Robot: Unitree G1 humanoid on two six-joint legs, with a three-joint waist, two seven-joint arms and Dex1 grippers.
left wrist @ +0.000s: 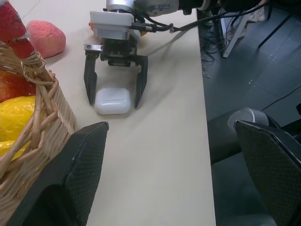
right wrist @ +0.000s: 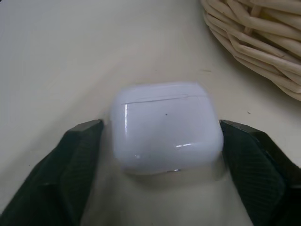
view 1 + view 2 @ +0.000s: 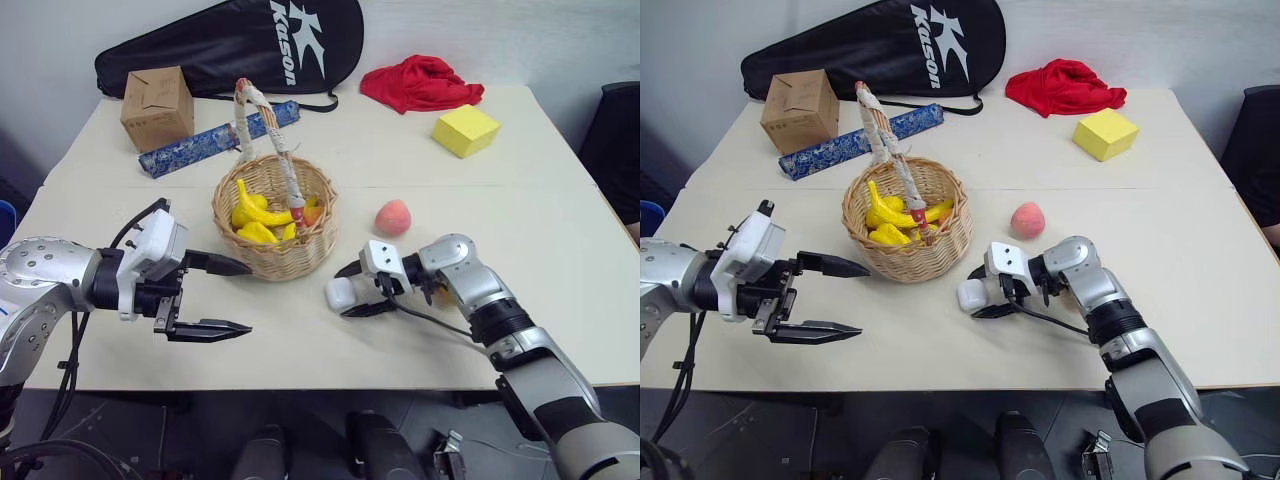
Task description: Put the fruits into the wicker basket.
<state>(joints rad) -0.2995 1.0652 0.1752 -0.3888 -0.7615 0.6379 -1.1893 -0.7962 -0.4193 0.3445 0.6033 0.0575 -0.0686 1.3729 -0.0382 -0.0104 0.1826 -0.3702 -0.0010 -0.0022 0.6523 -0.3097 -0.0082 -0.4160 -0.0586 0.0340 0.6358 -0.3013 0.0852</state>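
Black fingers [image 2: 82, 155] flank white case [image 2: 165, 127], its sides still visible.

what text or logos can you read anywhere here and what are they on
"Kason", with a large stylised "K" logo beside it, in white: on the black racket bag at the back of the table.
Blue patterned roll: the pattern is too small to tell whether it holds writing.
Cardboard box, white case, yellow block: no readable text.
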